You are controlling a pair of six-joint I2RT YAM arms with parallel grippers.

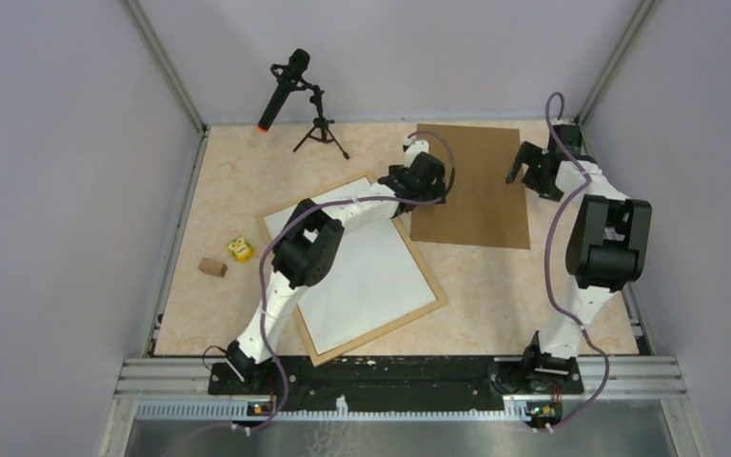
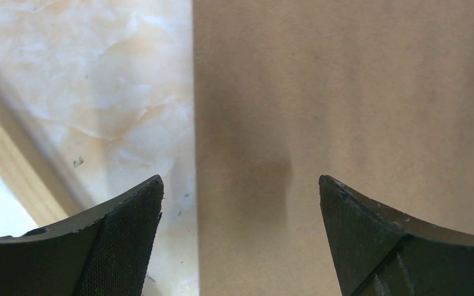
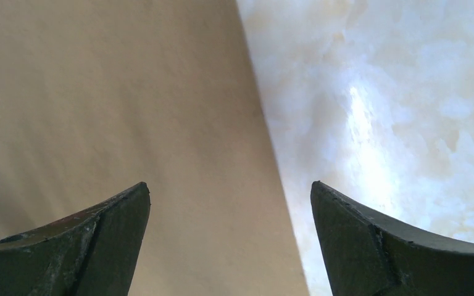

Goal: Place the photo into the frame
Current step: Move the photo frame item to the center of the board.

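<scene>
The frame [image 1: 382, 328], of thin light wood rails, lies tilted on the table with a white sheet [image 1: 366, 276] filling it. One rail [image 2: 12, 160] shows at the left of the left wrist view. The photo, a brown sheet, lies flat at the back right. My left gripper [image 1: 430, 178] hangs open over the photo's left edge [image 2: 195, 123], nothing between its fingers. My right gripper [image 1: 525, 171] hangs open over the photo's right edge [image 3: 265, 123], also holding nothing.
A microphone on a small tripod [image 1: 290, 86] stands at the back left. A small yellow object [image 1: 240, 248] and a brown block [image 1: 213, 268] lie left of the frame. Grey walls close in the table on three sides.
</scene>
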